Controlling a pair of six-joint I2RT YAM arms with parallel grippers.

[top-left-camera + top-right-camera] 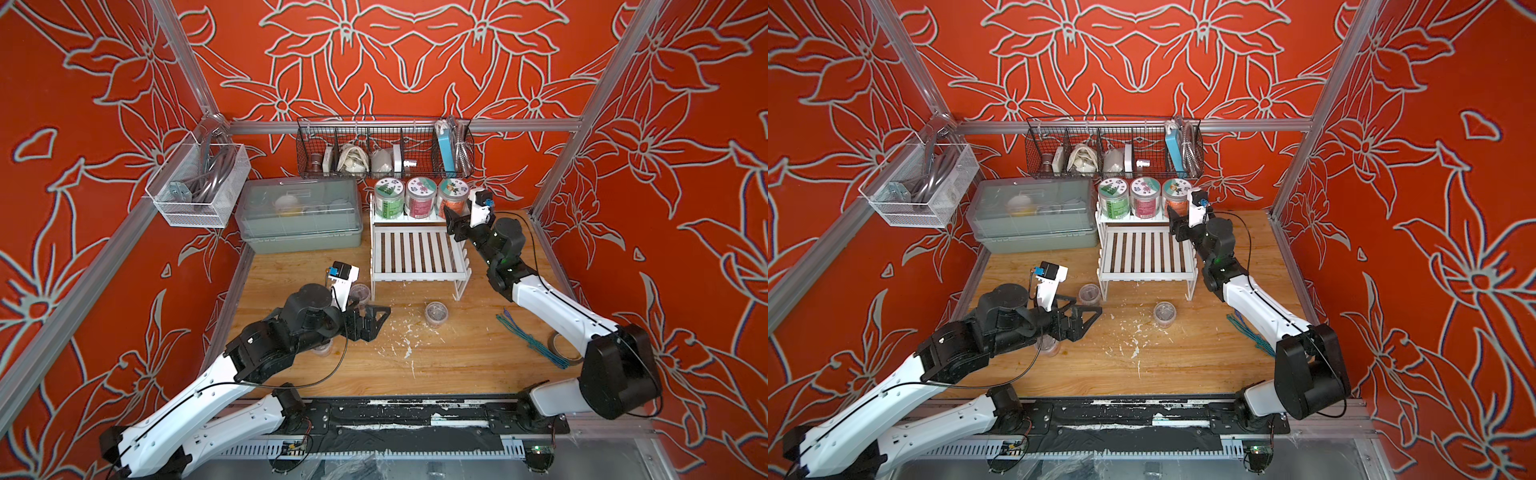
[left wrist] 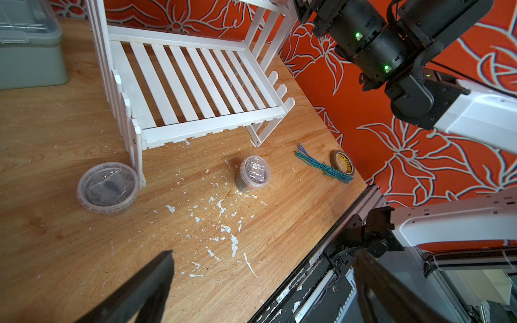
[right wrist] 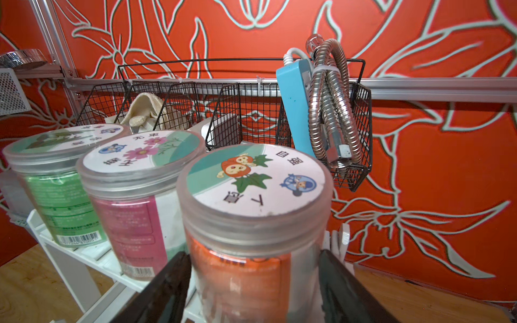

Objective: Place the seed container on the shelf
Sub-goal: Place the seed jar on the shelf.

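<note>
The seed container, a clear jar with orange contents and a pumpkin picture on its lid, stands at the right end of the top tier of the white slatted shelf. It also shows in both top views. My right gripper reaches in from the right, its two black fingers pressed against the jar's sides below the lid. My left gripper hovers high over the table left of the shelf, open and empty.
A green jar and a pink jar fill the rest of the top tier. Two small lidded tubs sit in front of the shelf. A black wire basket hangs just above the jars. A grey box, cords and tape lie around.
</note>
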